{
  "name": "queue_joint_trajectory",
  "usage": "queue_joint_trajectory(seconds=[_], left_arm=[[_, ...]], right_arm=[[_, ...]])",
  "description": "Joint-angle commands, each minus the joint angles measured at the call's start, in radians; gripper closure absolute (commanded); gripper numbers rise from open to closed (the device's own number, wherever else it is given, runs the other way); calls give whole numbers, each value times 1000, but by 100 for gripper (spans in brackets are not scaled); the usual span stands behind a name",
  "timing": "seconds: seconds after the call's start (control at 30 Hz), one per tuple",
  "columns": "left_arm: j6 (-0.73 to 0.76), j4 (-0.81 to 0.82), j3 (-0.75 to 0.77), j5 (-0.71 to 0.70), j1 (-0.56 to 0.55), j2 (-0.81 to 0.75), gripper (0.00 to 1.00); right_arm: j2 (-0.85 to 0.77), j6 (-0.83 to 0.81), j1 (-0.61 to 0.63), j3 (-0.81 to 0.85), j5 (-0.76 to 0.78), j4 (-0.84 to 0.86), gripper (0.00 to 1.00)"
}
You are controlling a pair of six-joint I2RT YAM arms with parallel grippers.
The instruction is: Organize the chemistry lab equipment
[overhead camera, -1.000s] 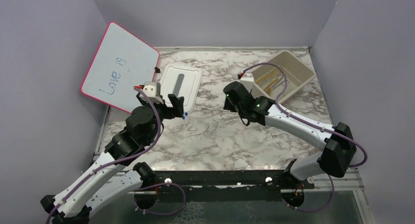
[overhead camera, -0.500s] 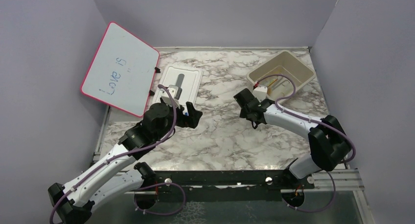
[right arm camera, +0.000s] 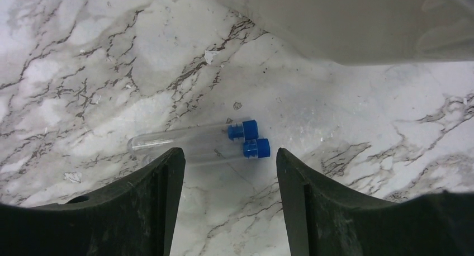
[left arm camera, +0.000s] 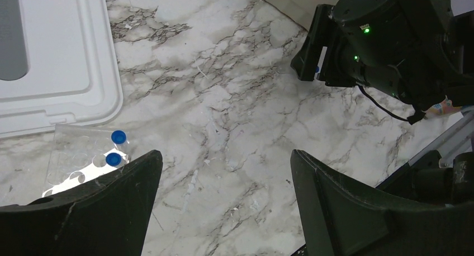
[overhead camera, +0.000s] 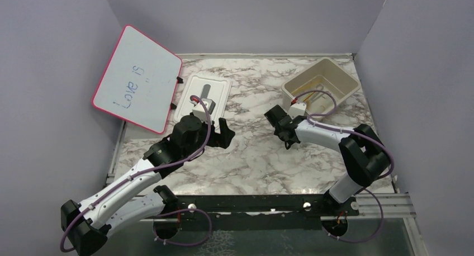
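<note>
Two clear test tubes with blue caps (right arm camera: 195, 140) lie side by side on the marble, just ahead of my open right gripper (right arm camera: 229, 152) and beside the beige bin's wall (right arm camera: 346, 21). In the top view that gripper (overhead camera: 281, 127) hovers left of the bin (overhead camera: 346, 80), where thin amber items (overhead camera: 317, 97) lie. My left gripper (left arm camera: 224, 155) is open over bare marble, nothing between its fingers. A clear holed plastic piece with two blue caps (left arm camera: 114, 147) sits by its left finger. In the top view the left gripper (overhead camera: 224, 134) covers that piece.
A white lid (overhead camera: 215, 88) with a grey strip lies at the back, left of centre. The pink-framed whiteboard (overhead camera: 137, 80) leans on the left wall. Grey walls close in three sides. The two grippers hang about a hand's width apart at mid-table.
The left arm swung right, from the lid's near corner toward mid-table. The right arm moved right and toward the front, down close to the table, and its jaws opened wider.
</note>
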Motion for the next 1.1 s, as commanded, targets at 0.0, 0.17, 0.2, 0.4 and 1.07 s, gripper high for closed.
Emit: queue_joint_trajectory(seconds=[0.0,0.17,0.2,0.4,1.07], left_arm=[[-10,2,-9,21,2,3,13],[-13,-9,-10,22,2,-4,13],[-15,-10,-11,23,1,-5,13],[-21,-12,-13,28,2,-12,13],[-42,-20,-18,43,1,-4,15]], right_arm=[[2,15,0,-44,29,59,35],[-8,30,0,-54,29,57,35],[-5,48,1,-49,37,41,35],[25,90,0,-27,45,-19,35],[-158,-217,1,-79,-272,84,41]])
